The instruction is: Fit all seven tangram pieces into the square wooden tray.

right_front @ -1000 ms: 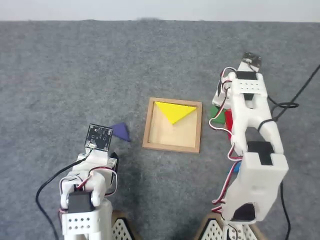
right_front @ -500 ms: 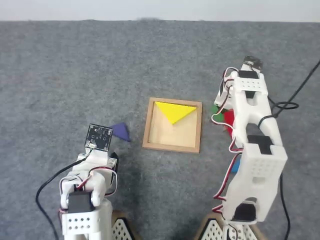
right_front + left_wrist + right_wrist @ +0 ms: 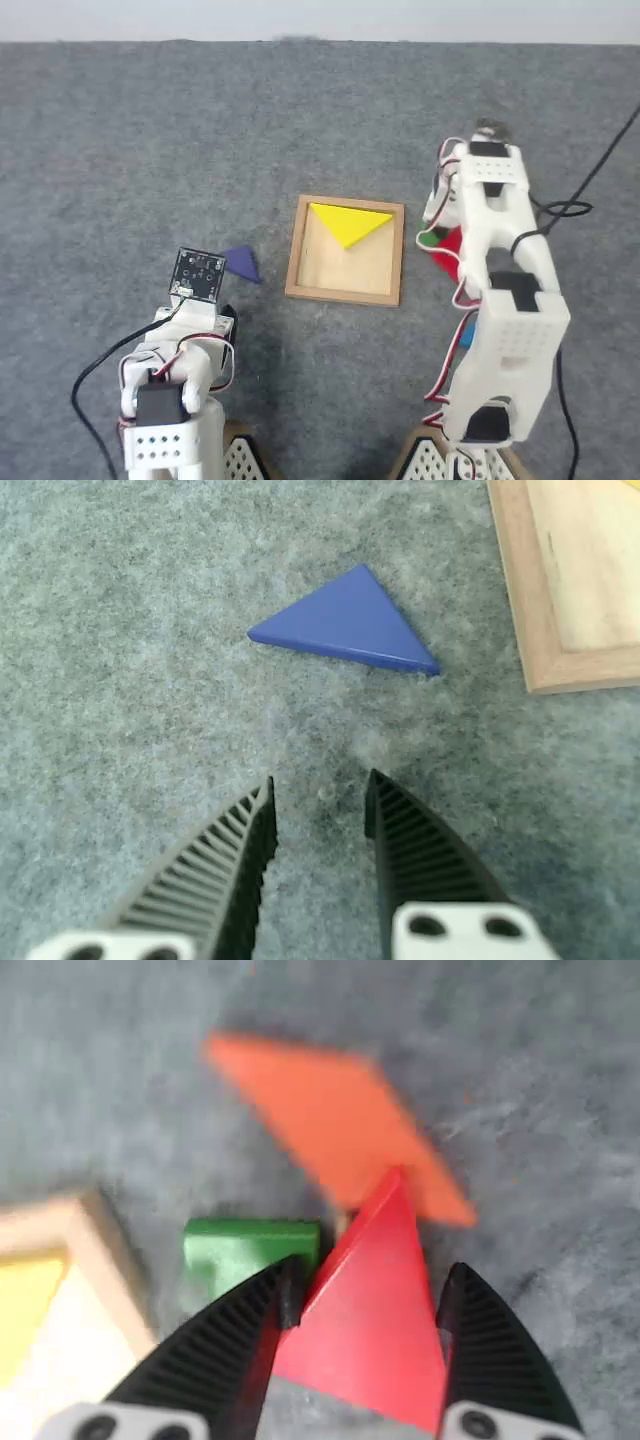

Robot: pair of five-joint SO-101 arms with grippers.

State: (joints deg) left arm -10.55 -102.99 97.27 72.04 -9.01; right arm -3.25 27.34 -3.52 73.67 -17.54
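The square wooden tray (image 3: 296, 262) lies mid-table with a yellow triangle (image 3: 350, 222) in its far half. A blue triangle (image 3: 240, 263) rests on the carpet left of the tray. My left gripper (image 3: 320, 782) hovers open just short of the blue triangle (image 3: 345, 625), touching nothing. Right of the tray, my right gripper (image 3: 375, 1270) is shut on a red triangle (image 3: 375, 1310). The red triangle (image 3: 447, 248) peeks out beside the right arm (image 3: 495, 230). Past it lie a green piece (image 3: 245, 1245) and an orange parallelogram (image 3: 335, 1120).
Grey carpet covers the whole table. A light blue piece (image 3: 465, 335) shows partly under the right arm. The tray's corner (image 3: 85, 1235) is close to the green piece (image 3: 429, 238). A black cable (image 3: 590, 190) trails to the right.
The right arm's wrist has shifted a little toward the near side and the tray, carrying the red triangle slightly left. The left arm has kept still.
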